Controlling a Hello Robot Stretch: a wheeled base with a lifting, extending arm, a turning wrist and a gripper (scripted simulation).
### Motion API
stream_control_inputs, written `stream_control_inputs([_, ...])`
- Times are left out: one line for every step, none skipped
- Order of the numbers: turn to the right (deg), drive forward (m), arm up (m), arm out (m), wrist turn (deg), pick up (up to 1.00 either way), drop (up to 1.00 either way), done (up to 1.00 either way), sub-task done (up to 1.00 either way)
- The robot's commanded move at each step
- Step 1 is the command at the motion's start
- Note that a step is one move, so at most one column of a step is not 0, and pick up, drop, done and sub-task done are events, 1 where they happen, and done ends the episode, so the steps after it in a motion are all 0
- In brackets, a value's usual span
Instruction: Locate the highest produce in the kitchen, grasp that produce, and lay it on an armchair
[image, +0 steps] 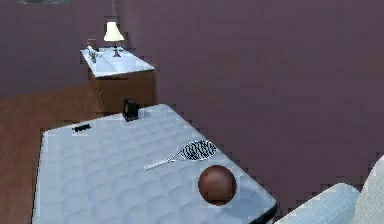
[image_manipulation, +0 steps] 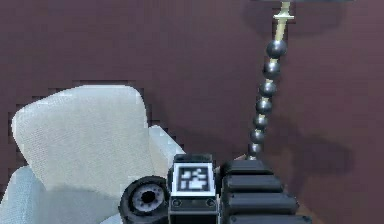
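My gripper: the dark round body of my gripper (image_manipulation: 148, 200) sits at the arm side view's bottom edge, just left of a white marker square (image_manipulation: 195, 180). I cannot make out its far end, so I cannot tell whether the fingers are spread or pressed together, nor whether they hold anything.
My arm: a dark ribbed bar (image_manipulation: 258, 192) rises from the bottom edge, just right of the middle.
Armchair: a white padded armchair (image_manipulation: 85, 130) stands against the dark purple wall (image_manipulation: 150, 40), behind my gripper in the arm side view's lower left. A pale cushioned corner at the forward view's lower right (image: 335, 205) looks like the same seat, just beside the bed's near corner.
Floor lamp: a pole of dark beads (image_manipulation: 266, 85) climbs beside the armchair, on the arm side view's right, to a shade cut off by the top edge.
Bed: a grey quilted bed (image: 100, 175) lies ahead of me, one long side near the wall.
Brown round thing: a glossy reddish-brown ball shape (image: 217, 184) lies on the bed near its near right corner. Whether it is produce I cannot tell.
Racket: a racket (image: 185, 153) lies flat on the quilt, just beyond the round thing.
Small dark things: an upright block (image: 131, 108) at the bed's far edge and a flat bar (image: 80, 128) near its far left corner, both too small to name.
Bedside cabinet: a wooden cabinet (image: 125, 88) with a pale top stands past the bed.
Table lamp: a lit lamp (image: 113, 32) stands on that top.
Floor: brown boards (image: 20, 115) to the bed's left.
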Motion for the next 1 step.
stream_control_inputs([0.0, 0.0, 0.0, 0.34, 0.0, 0.0, 0.0, 0.0, 0.0])
